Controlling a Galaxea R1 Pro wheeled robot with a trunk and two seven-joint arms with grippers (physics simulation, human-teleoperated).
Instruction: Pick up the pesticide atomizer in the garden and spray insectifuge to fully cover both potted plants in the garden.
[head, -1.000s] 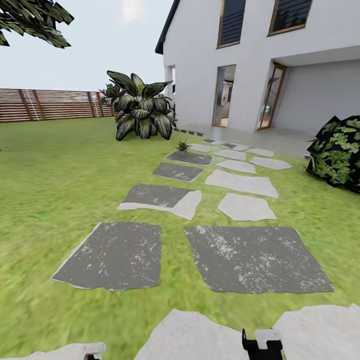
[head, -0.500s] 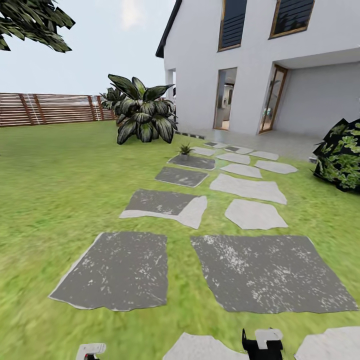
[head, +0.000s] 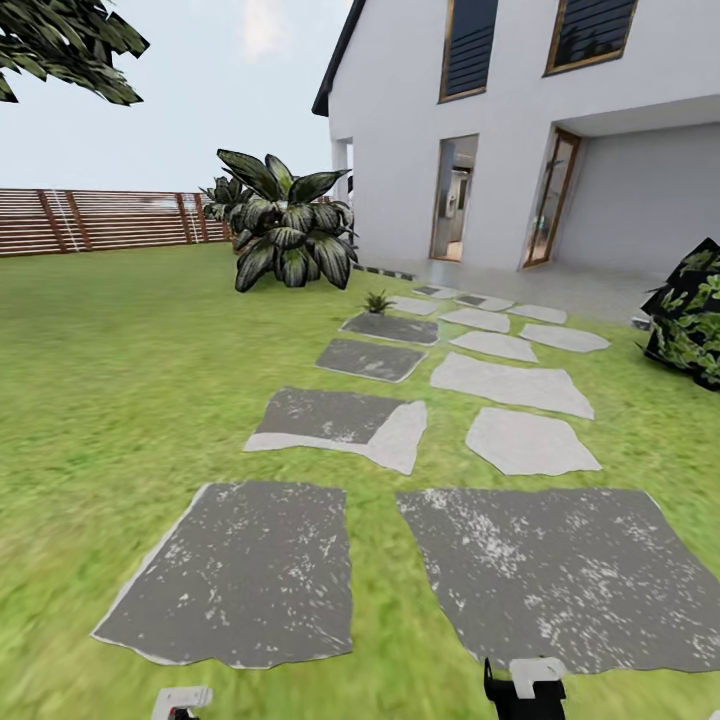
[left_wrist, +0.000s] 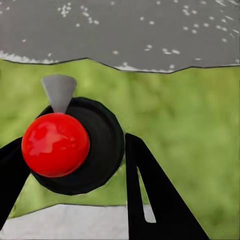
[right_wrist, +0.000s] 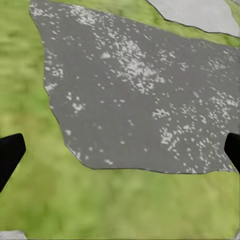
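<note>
The head view looks over a lawn (head: 120, 380) crossed by grey stepping stones (head: 240, 570) toward a white house (head: 520, 130) and a brown slatted fence (head: 90, 218). One small potted plant (head: 377, 301) sits far up the path, near a big dark bush (head: 285, 235).

The left wrist view shows the left claw (left_wrist: 75, 170) closed on the pesticide atomizer (left_wrist: 75, 147), seen end-on with a red ball at its top.

The right wrist view shows the right claw (right_wrist: 120, 150) with fingers spread wide above a speckled stone (right_wrist: 145, 100).

No writing is legible.
</note>
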